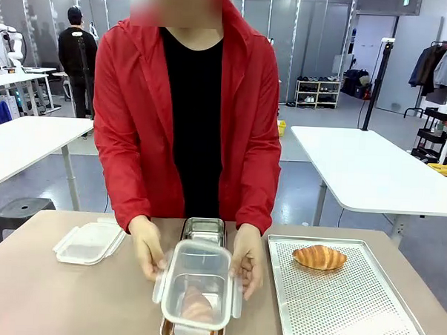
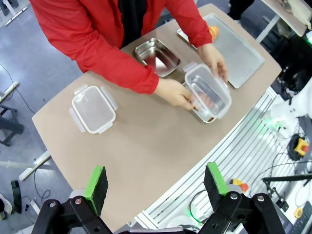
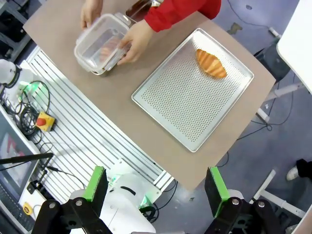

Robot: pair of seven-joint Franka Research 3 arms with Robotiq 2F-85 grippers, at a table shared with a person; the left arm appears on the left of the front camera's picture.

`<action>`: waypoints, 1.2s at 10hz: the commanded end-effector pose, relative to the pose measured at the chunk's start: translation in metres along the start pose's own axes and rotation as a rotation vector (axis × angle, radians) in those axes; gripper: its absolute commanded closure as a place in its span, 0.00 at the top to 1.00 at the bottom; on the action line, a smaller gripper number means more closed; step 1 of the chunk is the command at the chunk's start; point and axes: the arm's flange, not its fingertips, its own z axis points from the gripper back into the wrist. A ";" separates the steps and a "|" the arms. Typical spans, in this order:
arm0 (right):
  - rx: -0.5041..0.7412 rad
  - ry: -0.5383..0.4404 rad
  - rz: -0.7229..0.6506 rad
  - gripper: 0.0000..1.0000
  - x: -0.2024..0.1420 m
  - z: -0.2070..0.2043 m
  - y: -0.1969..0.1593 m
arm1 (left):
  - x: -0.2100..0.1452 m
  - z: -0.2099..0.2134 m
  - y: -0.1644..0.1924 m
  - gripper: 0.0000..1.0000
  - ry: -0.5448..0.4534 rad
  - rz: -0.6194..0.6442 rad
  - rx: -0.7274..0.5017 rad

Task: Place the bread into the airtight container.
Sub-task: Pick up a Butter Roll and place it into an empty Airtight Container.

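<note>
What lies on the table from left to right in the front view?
The loose lid → steel container → perforated tray, with the croissant at its far end.

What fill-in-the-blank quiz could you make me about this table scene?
1. The perforated tray holds exactly ____ croissant.
2. The person grips the clear lid with ____ hands.
3. The other lid lies apart on the table, on the robot's ____ side.
4. The person's jacket is ____.

Missing words: one; both; left; red.
</note>
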 end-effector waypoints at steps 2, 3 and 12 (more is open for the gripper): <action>-0.001 -0.003 -0.005 1.00 0.003 0.001 0.000 | 0.001 0.001 -0.001 1.00 -0.005 -0.011 -0.013; -0.001 -0.003 -0.005 1.00 0.003 0.001 0.000 | 0.001 0.001 -0.001 1.00 -0.005 -0.011 -0.013; 0.214 -0.137 0.342 1.00 0.061 -0.141 -0.042 | 0.001 0.001 -0.001 1.00 -0.005 -0.011 -0.013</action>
